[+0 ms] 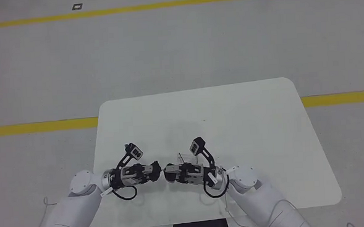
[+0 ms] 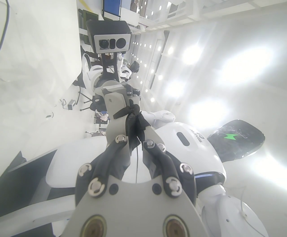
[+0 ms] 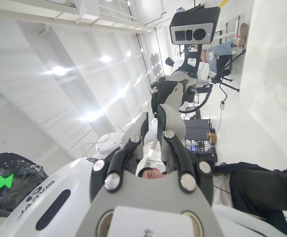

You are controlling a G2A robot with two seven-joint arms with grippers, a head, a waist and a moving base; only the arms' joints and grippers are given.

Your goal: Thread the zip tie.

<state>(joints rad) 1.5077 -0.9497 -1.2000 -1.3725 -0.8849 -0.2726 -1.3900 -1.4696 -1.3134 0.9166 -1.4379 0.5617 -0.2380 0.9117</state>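
Above the white table (image 1: 263, 134), the left gripper (image 1: 155, 170) pinches a thin black zip tie (image 2: 136, 161), facing the nearby right gripper (image 1: 171, 172), grip state indeterminable.

The table (image 1: 263, 121) sits in the lower centre of the top view. Above its near edge, the left gripper (image 1: 157, 170) and the right gripper (image 1: 169, 172) meet tip to tip, with the zip tie (image 2: 137, 161) between the left one's fingers.
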